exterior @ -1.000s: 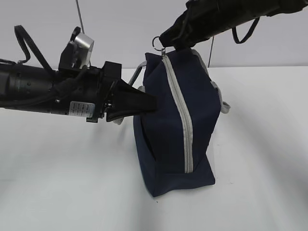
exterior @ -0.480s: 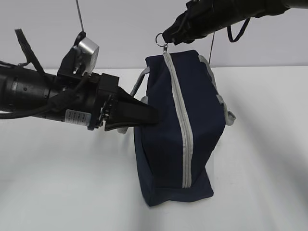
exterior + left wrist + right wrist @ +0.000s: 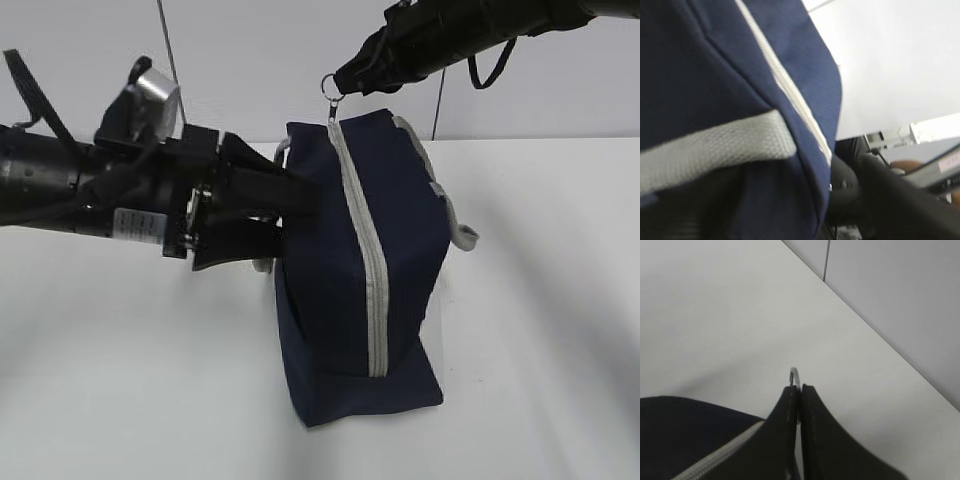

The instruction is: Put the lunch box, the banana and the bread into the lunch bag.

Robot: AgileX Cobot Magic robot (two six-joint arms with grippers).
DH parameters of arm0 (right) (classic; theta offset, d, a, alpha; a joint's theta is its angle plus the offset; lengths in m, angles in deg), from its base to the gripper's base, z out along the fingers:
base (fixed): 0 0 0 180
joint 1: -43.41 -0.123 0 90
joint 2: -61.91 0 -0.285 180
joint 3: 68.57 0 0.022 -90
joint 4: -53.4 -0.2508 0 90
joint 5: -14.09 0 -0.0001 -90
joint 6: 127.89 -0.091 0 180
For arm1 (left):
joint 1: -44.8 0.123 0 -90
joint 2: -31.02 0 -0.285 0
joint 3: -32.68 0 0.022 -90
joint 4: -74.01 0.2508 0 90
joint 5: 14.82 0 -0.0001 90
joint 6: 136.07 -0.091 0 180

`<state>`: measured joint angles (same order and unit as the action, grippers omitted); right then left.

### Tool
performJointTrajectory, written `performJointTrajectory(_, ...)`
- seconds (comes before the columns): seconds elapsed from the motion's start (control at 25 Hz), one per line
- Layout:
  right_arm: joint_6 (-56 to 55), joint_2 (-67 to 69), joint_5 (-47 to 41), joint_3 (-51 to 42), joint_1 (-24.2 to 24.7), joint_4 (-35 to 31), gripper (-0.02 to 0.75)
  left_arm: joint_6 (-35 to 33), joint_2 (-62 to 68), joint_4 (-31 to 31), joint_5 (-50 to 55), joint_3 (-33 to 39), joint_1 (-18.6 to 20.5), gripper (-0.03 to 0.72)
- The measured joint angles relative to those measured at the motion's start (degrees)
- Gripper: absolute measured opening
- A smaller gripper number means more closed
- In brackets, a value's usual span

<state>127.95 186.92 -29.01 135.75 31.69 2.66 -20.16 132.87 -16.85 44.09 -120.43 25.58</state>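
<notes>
The navy lunch bag [image 3: 350, 280] stands on end on the white table, with its grey zipper [image 3: 372, 290] running down the front and closed. My right gripper [image 3: 345, 82] is shut on the metal ring pull [image 3: 331, 86] at the bag's top. In the right wrist view the ring [image 3: 794, 375] sticks out between the closed fingertips of that gripper [image 3: 800, 387]. My left gripper [image 3: 300, 195] presses into the bag's upper left side by a grey strap [image 3: 715, 145]. Its jaws are in view. The lunch box, banana and bread are out of view.
The white table [image 3: 540, 330] spreads around the bag, with a pale wall [image 3: 250, 60] behind it. A grey handle loop [image 3: 462, 232] hangs off the bag's right side. The right arm [image 3: 880, 200] shows dark in the left wrist view.
The bag's top has shifted left and the bag leans that way. My left gripper has moved a little left and turned against the bag. My right gripper stays on the ring pull.
</notes>
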Motion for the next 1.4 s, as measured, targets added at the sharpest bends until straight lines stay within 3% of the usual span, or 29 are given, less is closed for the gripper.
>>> performJointTrajectory(0.04, 0.0, 0.0, -0.3, 0.0, 0.0, 0.0, -0.016, 1.1, 0.0, 0.1, 0.2, 0.0, 1.4, 0.586)
performJointTrajectory(0.12, -0.2, 0.0, -1.3, 0.0, 0.0, 0.0, -0.016, 2.6, 0.0, 0.2, 1.7, 0.0, 4.7, 0.615)
performJointTrajectory(0.32, -0.7, 0.0, -2.4, 0.0, 0.5, 0.0, -0.016, 8.2, -2.3, 0.3, 5.3, -0.1, 11.1, 0.549)
performJointTrajectory(0.56, -0.8, 0.0, -2.6, 0.0, 0.6, 0.2, -0.016, 17.5, -2.8, 4.9, 7.6, -5.9, 12.3, 0.530)
performJointTrajectory(0.64, -0.9, 0.0, -2.7, 0.0, 0.6, 0.2, -0.016, 22.2, -2.9, 11.1, 8.2, -9.5, 12.4, 0.529)
performJointTrajectory(0.88, -1.3, 0.0, -3.1, 0.0, 1.1, 0.2, -0.016, 38.6, -3.6, 44.3, 9.9, -20.0, 13.4, 0.529)
performJointTrajectory(1.04, -1.5, 0.0, -3.1, 0.0, 1.2, 0.3, -0.016, 46.0, -3.6, 57.9, 10.5, -23.5, 13.6, 0.529)
performJointTrajectory(1.2, -1.5, 0.0, -3.2, 0.0, 1.2, 0.3, -0.016, 47.6, -3.6, 57.7, 9.6, -26.8, 13.6, 0.529)
performJointTrajectory(1.4, -1.5, 0.0, -3.3, 0.0, 1.2, 0.3, -0.016, 47.7, -2.2, 46.4, 1.4, -28.4, 13.6, 0.529)
